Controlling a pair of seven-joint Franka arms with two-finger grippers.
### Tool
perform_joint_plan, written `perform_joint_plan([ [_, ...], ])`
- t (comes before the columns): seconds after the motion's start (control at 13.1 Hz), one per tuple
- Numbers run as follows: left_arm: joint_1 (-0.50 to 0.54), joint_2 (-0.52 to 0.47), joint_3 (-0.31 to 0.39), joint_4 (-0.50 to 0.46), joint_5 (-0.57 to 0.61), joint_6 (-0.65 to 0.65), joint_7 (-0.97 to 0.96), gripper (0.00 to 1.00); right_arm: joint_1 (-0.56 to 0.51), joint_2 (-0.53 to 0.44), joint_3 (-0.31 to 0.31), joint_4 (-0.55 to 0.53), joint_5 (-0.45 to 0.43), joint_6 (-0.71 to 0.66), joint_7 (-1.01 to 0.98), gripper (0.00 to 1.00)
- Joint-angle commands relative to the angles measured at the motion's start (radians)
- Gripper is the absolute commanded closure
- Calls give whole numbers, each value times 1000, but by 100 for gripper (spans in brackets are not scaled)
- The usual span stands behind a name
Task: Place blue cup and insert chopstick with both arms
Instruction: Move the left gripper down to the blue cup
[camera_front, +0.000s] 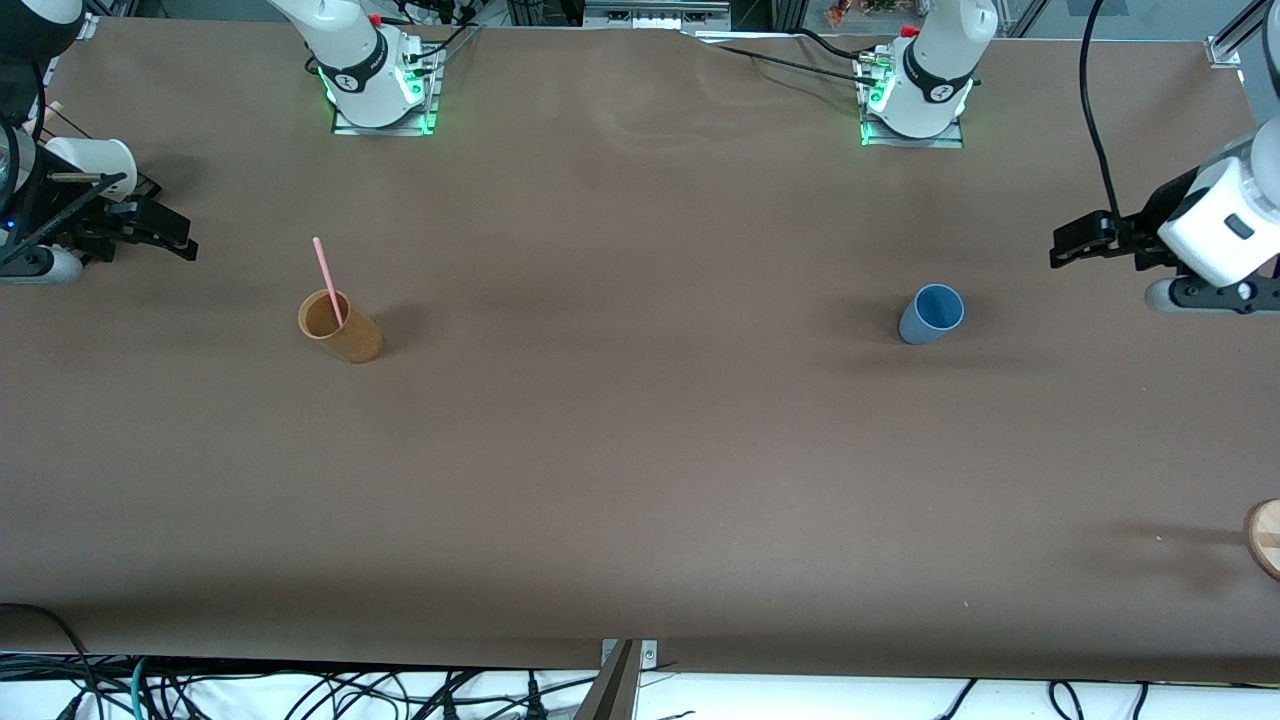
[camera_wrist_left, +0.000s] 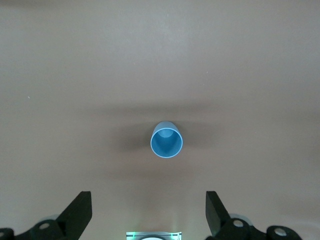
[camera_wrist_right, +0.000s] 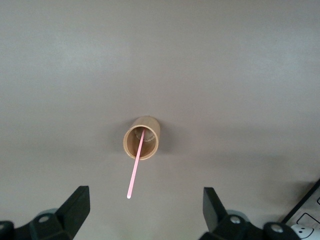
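Two cups: both upright on the brown table (camera_front: 640, 480), well apart, wide bare surface between them and toward the front-camera edge.
Right gripper (camera_front: 185, 243): hangs over the table edge at the right arm's end, fingers (camera_wrist_right: 75, 207) spread wide, holding nothing; the arm waits.
Tan cup (camera_front: 341, 327): toward the right arm's end, well in from every edge.
Chopstick (camera_front: 328, 282): stands tilted in the tan cup, its upper part leaning out over the rim.
Blue cup (camera_front: 931, 314): toward the left arm's end, empty, well clear of the edges; nothing stands beside it.
Left gripper (camera_front: 1062, 245): hangs over the table edge at the left arm's end, fingers (camera_wrist_left: 80, 212) spread wide, empty; the arm is moving.
Wooden disc (camera_front: 1265, 537): at the table edge at the left arm's end, near the front-camera corner, only partly in view.
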Motion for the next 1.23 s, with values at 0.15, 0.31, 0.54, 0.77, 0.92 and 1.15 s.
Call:
perform_joint_plan([
  [0.15, -3, 73, 7, -118, 52, 86, 12, 0, -2, 1, 5, 10, -13, -5, -11, 0],
  [0.31, 8, 68, 7, -256, 69, 251, 12, 0, -2, 1, 4, 10, -13, -5, -11, 0],
  [0.54, 25, 33, 7, -512, 71, 548, 56, 0, -2, 1, 4, 10, -13, -5, -11, 0],
  [0.77, 36, -16, 7, -655, 71, 675, 90, 0, -3, 1, 4, 10, -11, -7, -11, 0],
  [0.92, 37, -19, 11, -719, 69, 754, 89, 0, -3, 1, 2, 10, -11, -7, -11, 0],
  [1.15, 36, -25, 12, -770, 68, 795, 89, 0, -3, 2, 4, 10, -11, -7, -11, 0],
])
